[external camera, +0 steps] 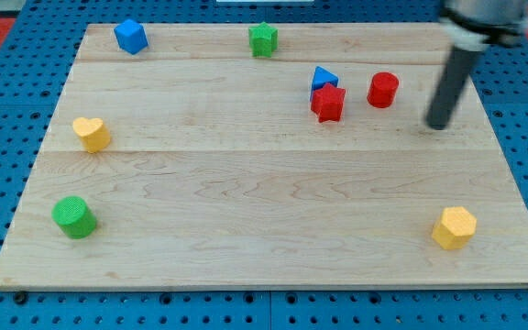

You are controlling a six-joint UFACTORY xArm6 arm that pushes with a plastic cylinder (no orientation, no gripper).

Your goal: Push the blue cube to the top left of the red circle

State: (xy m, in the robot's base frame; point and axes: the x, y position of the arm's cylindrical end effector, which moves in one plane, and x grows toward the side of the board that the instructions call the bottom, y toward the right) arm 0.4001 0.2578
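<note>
The blue cube [130, 37] sits at the board's top left corner. The red circle, a short cylinder [382, 90], stands in the upper right part of the board. My tip [438, 126] rests on the board to the right of the red circle and slightly below it, apart from it. The rod rises from the tip toward the view's top right. The blue cube is far to the left of my tip, across the board.
A red star [328, 103] touches a blue triangle [324, 78] just left of the red circle. A green block [263, 39] sits at top middle. A yellow heart [91, 134] and a green cylinder [73, 217] are at the left. A yellow hexagon [454, 227] is at bottom right.
</note>
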